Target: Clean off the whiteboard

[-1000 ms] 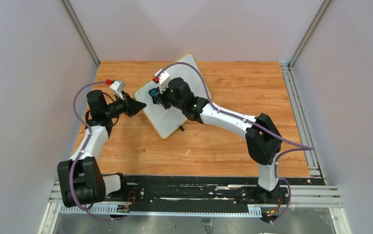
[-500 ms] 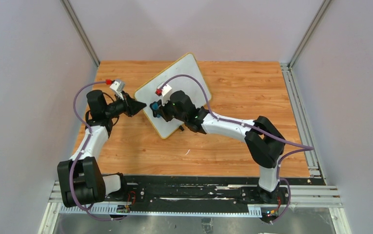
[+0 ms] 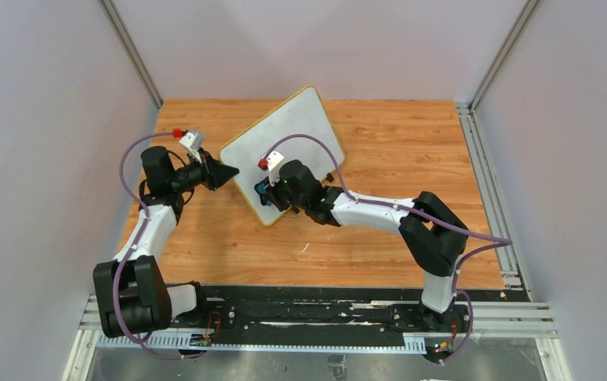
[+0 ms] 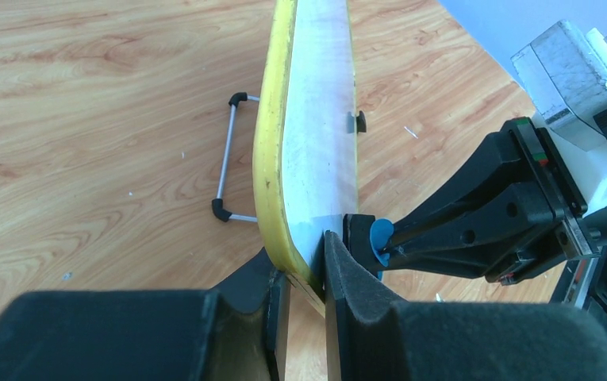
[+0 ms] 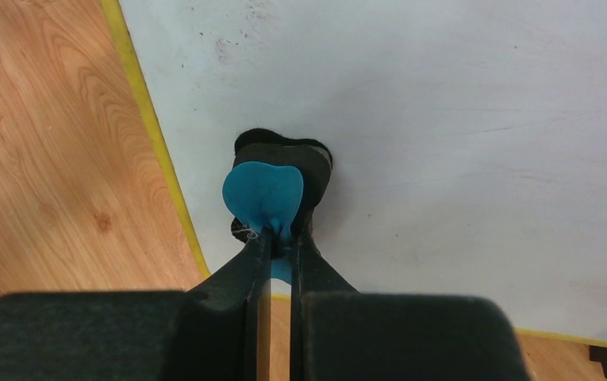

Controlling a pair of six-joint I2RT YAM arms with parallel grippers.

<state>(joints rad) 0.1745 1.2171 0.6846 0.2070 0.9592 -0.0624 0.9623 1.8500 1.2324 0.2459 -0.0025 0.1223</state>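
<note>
The whiteboard, white with a yellow rim, lies at an angle on the wooden table. My left gripper is shut on the board's left edge, the rim pinched between its pads. My right gripper is shut on a blue eraser whose black felt presses against the whiteboard near its yellow edge. From the left wrist, the eraser sits just beyond my left fingertip on the whiteboard. The face shows only faint smudges.
A wire stand sticks out behind the board, and a small black foot shows at its near edge. A white scrap lies on the table. Grey walls and metal rails enclose the workspace.
My right gripper has slid the eraser down the board's face toward its near left edge. The left gripper keeps its hold on the rim and has not moved.
</note>
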